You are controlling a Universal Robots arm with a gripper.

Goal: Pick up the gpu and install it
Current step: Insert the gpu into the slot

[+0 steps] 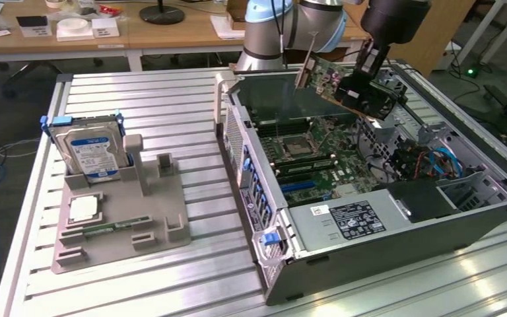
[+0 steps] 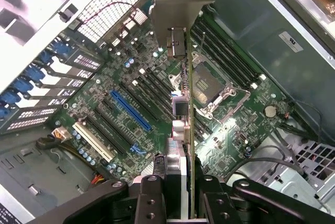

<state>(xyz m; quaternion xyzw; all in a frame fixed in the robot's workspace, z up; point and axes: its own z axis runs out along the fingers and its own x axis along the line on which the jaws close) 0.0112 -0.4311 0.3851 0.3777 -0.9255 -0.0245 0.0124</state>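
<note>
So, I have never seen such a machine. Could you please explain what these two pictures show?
It is a robot arm with a gripper, a two-fingered clamp. One picture comes from a camera standing off the arm, the other from a camera on the wrist. The gripper is shut on the gpu, a green card, held in the air above the motherboard of an open computer case. The case stands on a slatted metal table. At the exterior view's left, a grey holder carries a blue-labelled hard drive and a small memory stick.
</note>
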